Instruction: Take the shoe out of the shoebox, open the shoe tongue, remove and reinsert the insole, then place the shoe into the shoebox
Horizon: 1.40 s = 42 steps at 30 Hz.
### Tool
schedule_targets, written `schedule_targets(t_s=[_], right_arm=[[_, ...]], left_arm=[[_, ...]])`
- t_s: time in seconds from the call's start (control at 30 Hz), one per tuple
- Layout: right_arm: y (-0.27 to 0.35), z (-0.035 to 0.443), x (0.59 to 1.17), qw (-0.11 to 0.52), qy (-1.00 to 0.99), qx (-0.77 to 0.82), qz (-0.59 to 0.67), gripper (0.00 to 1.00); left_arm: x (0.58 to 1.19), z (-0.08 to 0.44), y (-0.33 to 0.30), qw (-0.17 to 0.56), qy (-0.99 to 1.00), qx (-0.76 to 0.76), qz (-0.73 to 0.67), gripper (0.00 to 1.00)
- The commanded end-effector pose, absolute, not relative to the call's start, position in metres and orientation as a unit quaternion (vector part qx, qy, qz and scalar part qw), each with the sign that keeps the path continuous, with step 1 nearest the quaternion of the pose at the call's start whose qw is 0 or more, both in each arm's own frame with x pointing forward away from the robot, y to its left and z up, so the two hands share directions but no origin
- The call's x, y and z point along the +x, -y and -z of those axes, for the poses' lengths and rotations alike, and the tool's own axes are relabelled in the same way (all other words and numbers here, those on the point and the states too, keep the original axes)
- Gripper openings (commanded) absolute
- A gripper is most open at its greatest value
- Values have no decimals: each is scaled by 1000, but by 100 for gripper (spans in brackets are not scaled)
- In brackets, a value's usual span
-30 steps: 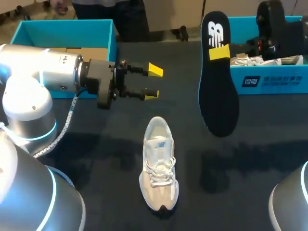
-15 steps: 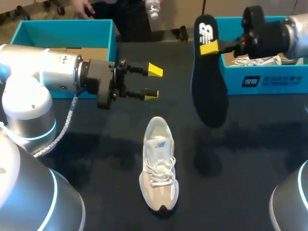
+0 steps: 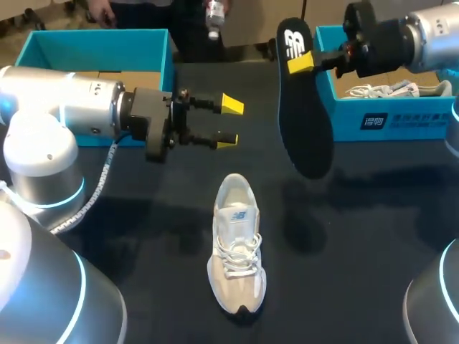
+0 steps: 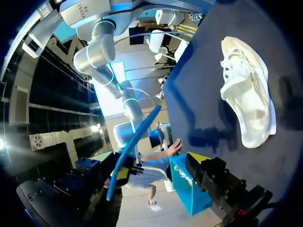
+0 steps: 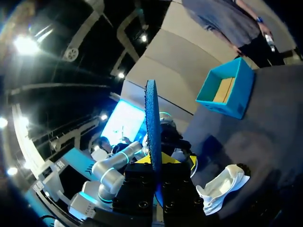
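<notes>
Right tool clamps insole by 1 end, airborne; left tool open, empty. Risk: dangling insole swings, misses shoe opening.

Left pincer open, held level; right pincer raised, clamping insole.

A dark, matte table fills the scene, with soft shadows lying across its surface.
</notes>
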State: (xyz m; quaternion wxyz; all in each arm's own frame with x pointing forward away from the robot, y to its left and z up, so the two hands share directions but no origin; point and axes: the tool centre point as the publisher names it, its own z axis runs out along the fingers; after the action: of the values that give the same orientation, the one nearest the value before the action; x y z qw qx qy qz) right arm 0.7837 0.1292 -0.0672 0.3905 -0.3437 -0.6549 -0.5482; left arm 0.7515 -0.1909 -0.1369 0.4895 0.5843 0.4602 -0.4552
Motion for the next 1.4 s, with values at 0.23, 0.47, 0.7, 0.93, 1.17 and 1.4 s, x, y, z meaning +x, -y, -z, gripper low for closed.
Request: schedule_targets(t_s=[0.23,0.47,0.7,0.93,1.17,1.4], right_arm=[[-163,108,800,431,606,-406,532,0],[-165,111,800,432,598,-411,536,0],[-172,119,803,452,589,-416,525,0],[-184,138,813,487,553,-442,512,0],[-186,139,823,479,552,-464,500,0],[-186,140,825,480,549,-470,498,0]], left_arm=[[764,140,202,525,-475,532,464,100],[766,139,203,519,-479,530,469,100],[767,140,204,517,-473,533,474,100],[778,150,212,525,-478,524,470,100],[781,158,215,519,-487,521,470,100],[790,166,216,524,-485,523,466,100]])
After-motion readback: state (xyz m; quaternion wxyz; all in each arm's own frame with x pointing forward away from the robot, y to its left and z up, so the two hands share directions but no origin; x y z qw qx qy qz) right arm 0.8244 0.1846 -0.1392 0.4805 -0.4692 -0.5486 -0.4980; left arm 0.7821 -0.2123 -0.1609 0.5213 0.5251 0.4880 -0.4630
